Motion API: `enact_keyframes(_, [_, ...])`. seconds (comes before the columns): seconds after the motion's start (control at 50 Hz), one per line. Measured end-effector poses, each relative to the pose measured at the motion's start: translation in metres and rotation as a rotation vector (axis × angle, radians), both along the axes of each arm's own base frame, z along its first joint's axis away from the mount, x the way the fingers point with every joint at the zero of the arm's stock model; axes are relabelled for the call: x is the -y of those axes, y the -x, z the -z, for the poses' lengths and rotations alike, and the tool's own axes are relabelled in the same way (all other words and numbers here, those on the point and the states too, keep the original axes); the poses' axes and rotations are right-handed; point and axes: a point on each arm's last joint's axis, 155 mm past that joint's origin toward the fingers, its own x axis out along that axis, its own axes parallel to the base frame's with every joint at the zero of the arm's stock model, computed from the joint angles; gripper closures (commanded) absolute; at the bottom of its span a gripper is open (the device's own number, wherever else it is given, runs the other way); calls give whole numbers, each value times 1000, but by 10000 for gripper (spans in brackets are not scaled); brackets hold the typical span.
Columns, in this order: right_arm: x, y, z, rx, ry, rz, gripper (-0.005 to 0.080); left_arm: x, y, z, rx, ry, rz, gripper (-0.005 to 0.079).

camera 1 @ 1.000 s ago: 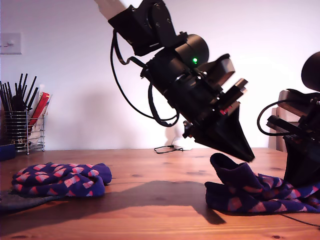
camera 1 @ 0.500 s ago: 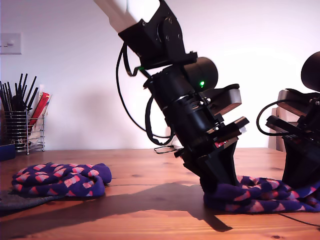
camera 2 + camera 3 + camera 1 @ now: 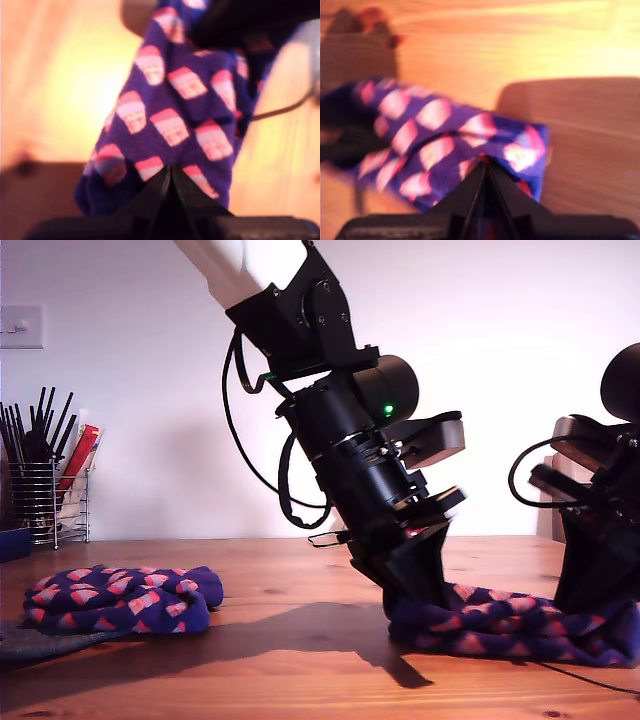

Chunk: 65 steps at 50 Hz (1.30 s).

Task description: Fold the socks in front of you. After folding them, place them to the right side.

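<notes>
A: How far along are we judging the folding to be?

B: One checked sock bundle (image 3: 120, 600) is lying on the surface (image 3: 300, 580) at the exterior view's left, looking already folded, with a grey sock edge (image 3: 30, 642) peeking from under it; the second checked sock (image 3: 510, 625) is lying flattened at the exterior view's right, both arms working on it; I judge the fold unfinished and the placing still left.

A: And the end effectors?

B: My first gripper (image 3: 170, 172) is pinching the sock's cloth, jaws closed to a thin line with fabric between the tips; my second gripper (image 3: 485, 167) is likewise clamping an edge of the same sock, tips nearly together; which arm is which in the exterior view, I cannot tell.
</notes>
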Motion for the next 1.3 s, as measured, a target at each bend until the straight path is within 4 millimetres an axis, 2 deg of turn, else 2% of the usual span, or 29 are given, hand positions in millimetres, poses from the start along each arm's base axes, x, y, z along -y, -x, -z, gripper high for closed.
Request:
enact_keyframes(0.22, [-10,19,-1,-87,-21,-32,765,9,-11,-5,139,33,151,764])
enact_keyframes(0.52, [-33,1,-41,-8,-25,-111,765,19,-5,2,253,37,364,764])
enact_keyframes(0.86, [-33,5,-39,0,-2,-149,765,38,1,1,400,61,579,764])
enact_keyframes(0.98, [-27,9,-34,-10,36,-164,765,41,1,1,463,63,667,764])
enact_keyframes(1.3, [-23,12,-31,-1,69,-193,765,45,-2,0,489,74,682,764])
